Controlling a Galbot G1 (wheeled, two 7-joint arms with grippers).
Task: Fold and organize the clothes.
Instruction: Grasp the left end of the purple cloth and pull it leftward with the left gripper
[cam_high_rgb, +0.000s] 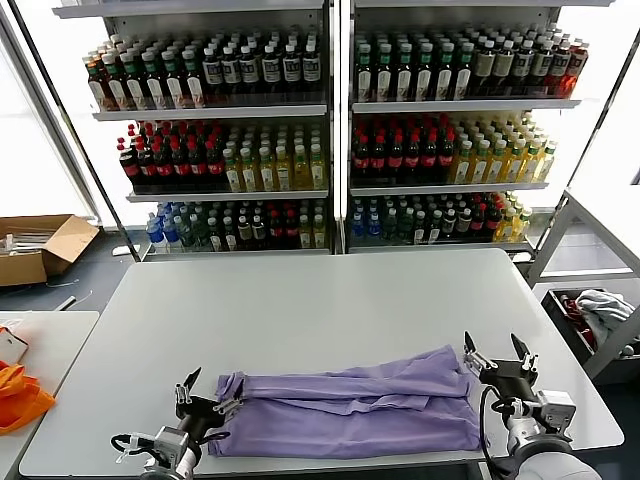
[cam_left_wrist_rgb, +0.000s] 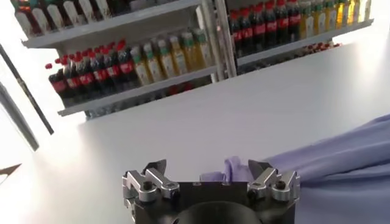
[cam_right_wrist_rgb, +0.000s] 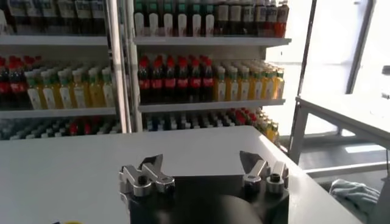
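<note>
An orange bag (cam_high_rgb: 20, 395) sits at the far left on a small side table, and beyond it on the floor lies an opened cardboard box (cam_high_rgb: 40, 245). On the white tabletop (cam_high_rgb: 320, 300), near its front edge, the left tool (cam_high_rgb: 208, 398) stands with its fingers spread apart and holding nothing, just beside the left end of the lavender T-shirt (cam_high_rgb: 350, 405); in the left wrist view the left tool (cam_left_wrist_rgb: 210, 176) shows a small crumpled tip of the cloth (cam_left_wrist_rgb: 234, 167) lying between its open fingers without being pinched. The garment is plain light purple, laid as a long horizontal band across the front of the tabletop, doubled over on itself with soft lengthwise creases; its left end is bunched and narrow, its right end broader with a raised fold along the upper edge. At that right end the right tool (cam_high_rgb: 497, 352) hovers released, fingers wide, just off the cloth's corner; the right wrist view shows the right tool (cam_right_wrist_rgb: 204, 170) over bare tabletop. Behind the tabletop stand shelves of bottled drinks (cam_high_rgb: 330, 130), and at far right a white-and-grey cloth bundle (cam_high_rgb: 605, 310) lies in a bin.
</note>
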